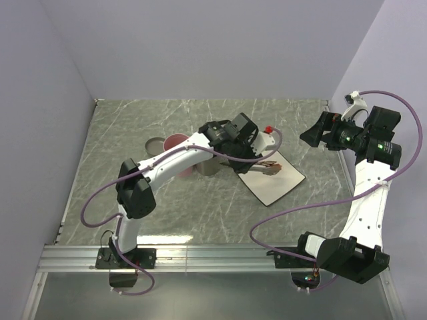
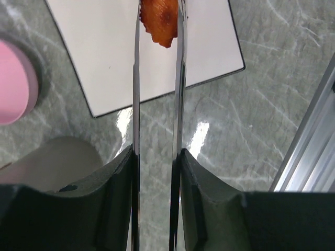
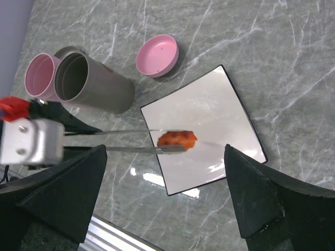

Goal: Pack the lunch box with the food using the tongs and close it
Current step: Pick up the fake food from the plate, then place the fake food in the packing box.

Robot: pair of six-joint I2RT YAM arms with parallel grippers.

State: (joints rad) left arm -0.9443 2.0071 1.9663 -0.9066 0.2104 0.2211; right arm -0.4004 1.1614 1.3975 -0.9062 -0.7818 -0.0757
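A reddish-brown morsel of toy food sits pinched between the tips of slim silver tongs, held over the middle of a white square plate. Whether it touches the plate cannot be told. The left gripper is clamped on the tongs' two arms, pressing them nearly parallel. The plate has a thin black edge and is set corner-on to the arms. The morsel is inside that edge, well in from it on the container side.

Beyond the tongs stands an open grey cylindrical container, with a pink cup touching its far side. A pink lid lies apart from both, near the plate's far corner.

The right gripper hangs raised at the table's right side, well apart from the plate, its jaws spread wide with nothing between them.

Bare grey marble-patterned tabletop runs between the plate and the aluminium rail at the near edge. More of it lies to the plate's right. Pale walls close off the left, back and right sides. A small red tab shows on the left wrist.
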